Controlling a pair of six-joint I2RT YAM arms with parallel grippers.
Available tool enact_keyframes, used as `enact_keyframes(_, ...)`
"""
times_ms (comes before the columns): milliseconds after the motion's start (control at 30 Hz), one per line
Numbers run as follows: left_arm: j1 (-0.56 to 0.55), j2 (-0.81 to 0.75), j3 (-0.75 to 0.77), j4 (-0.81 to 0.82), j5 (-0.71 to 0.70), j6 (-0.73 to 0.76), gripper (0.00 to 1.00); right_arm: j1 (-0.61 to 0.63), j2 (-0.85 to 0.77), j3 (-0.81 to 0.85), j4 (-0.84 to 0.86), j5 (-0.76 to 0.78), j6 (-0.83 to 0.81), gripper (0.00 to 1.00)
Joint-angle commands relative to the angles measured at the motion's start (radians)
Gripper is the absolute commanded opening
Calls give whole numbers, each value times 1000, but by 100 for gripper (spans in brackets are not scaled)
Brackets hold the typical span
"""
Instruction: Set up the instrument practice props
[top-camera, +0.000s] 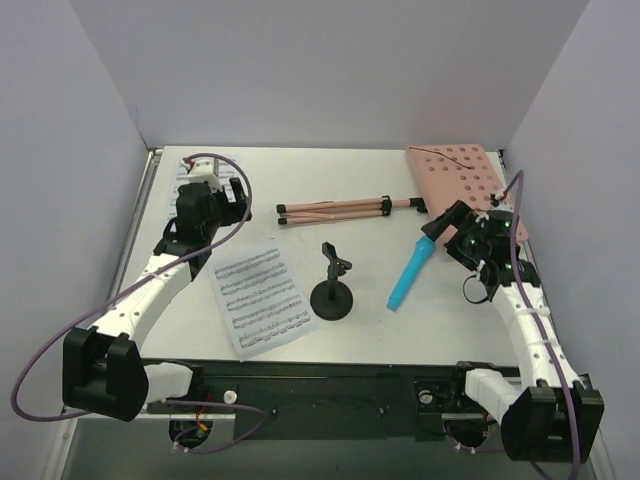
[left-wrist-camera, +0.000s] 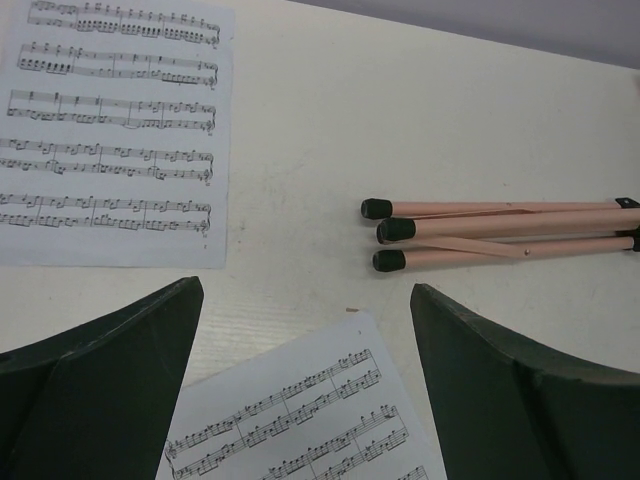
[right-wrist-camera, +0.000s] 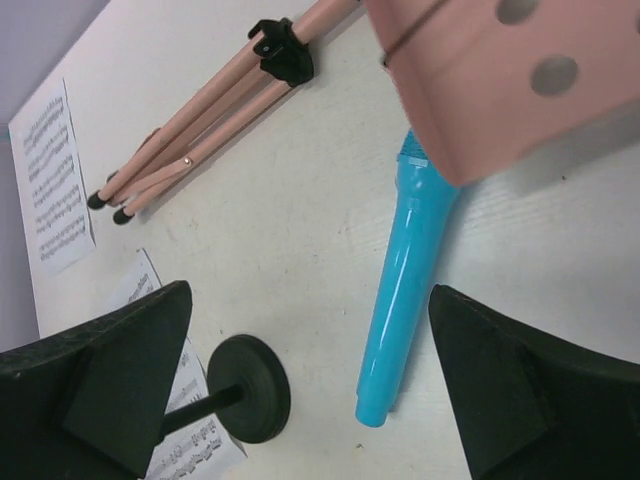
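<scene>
**Setup barely begun, both hands empty**

Left hand (left-wrist-camera: 305, 296) has its jaws fully apart and grips nothing. It hovers over the bench (top-camera: 370, 170) at far left. Its own view shows the far sheet-music page (left-wrist-camera: 110, 130) on one side and the folded tripod's capped feet on the other. The near sheet-music page (top-camera: 262, 300) lies flat below the fingers.

Right hand (right-wrist-camera: 310, 295) is also wide open and holds nothing. It is poised at the near edge of the pink perforated stand desk (top-camera: 455, 175), which lies flat in the far right corner. A blue microphone (top-camera: 410, 272) lies just beside that hand, and a black mic stand (top-camera: 332, 295) stands upright mid-bench.

Tripod (top-camera: 335, 208) lies on its side, legs closed, far centre, between the two hands.

Progress, my read: nothing is assembled. Left to do:
- open the tripod and stand it up
- mount the desk on it
- put both pages on the desk
</scene>
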Motion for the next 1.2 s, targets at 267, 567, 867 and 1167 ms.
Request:
enact_keyframes(267, -179, -214, -250, 309, 308, -57, 96, -47, -167, -39, 12, -56, 57, 84)
enact_keyframes(567, -463, -479, -673, 586, 275, -60, 96, 3, -195, 22, -57, 8, -32, 84)
enact_keyframes(867, -581, -225, -626, 838, 274, 53, 96, 20, -199, -20, -14, -24, -38, 83)
enact_keyframes(1167, -643, 119, -449, 1027, 277, 132, 96, 22, -244, -40, -31, -9, -68, 83)
